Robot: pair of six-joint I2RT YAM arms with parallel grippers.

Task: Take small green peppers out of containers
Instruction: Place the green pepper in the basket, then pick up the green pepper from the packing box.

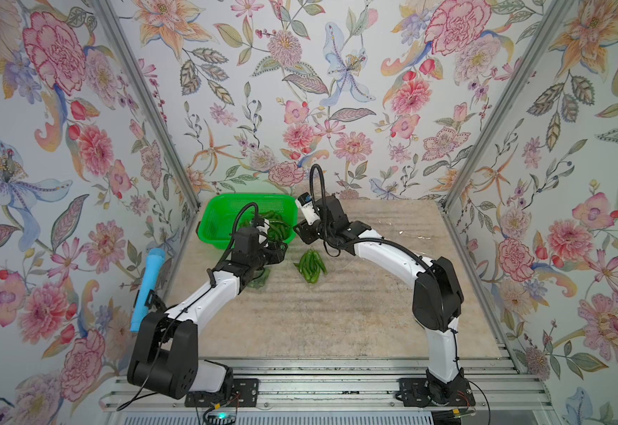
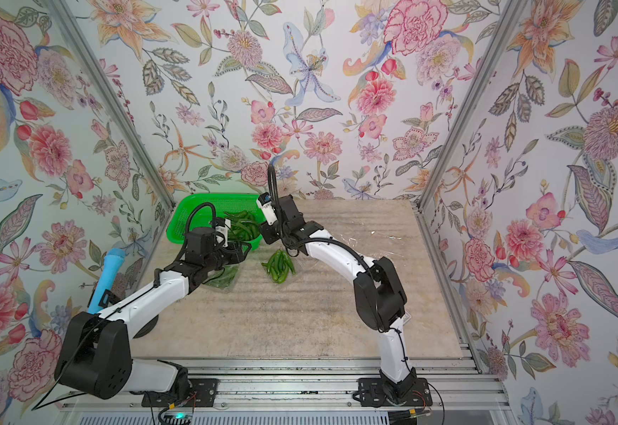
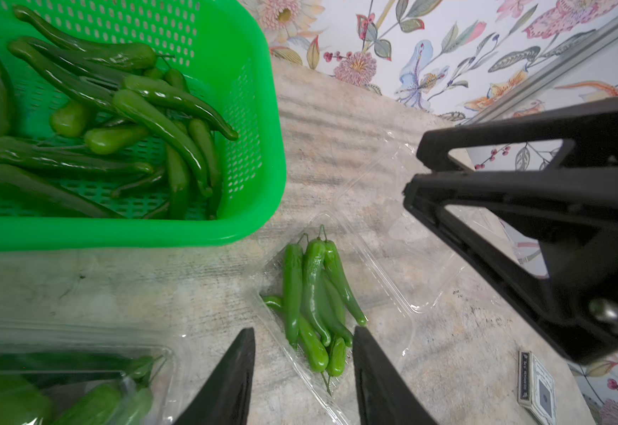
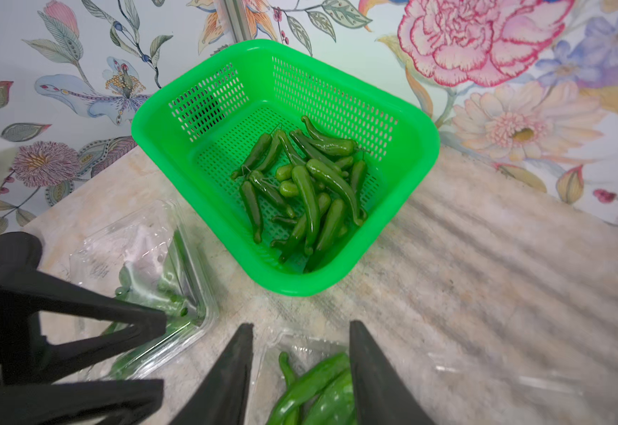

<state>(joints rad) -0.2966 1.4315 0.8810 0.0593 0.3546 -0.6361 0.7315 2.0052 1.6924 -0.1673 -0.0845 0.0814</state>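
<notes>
Partway done — many small green peppers (image 4: 309,191) lie in the green basket (image 4: 329,95), one bunch (image 3: 313,290) waits in an open clamshell (image 3: 384,272) on the table (image 3: 116,287), another pack (image 4: 142,265) looks full — left fingers (image 3: 234,375) and right fingers (image 4: 370,368) both apart, empty.

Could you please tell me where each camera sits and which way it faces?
Both top views: high above the arm bases, facing down toward the back wall; left arm and right arm show whole.
Left wrist: behind the left gripper, facing peppers in an open clear pack; the right gripper shows too.
Right wrist: behind the right gripper, facing the green basket; the left gripper shows too.
Shared: both wrist views show the basket and that pack.
</notes>
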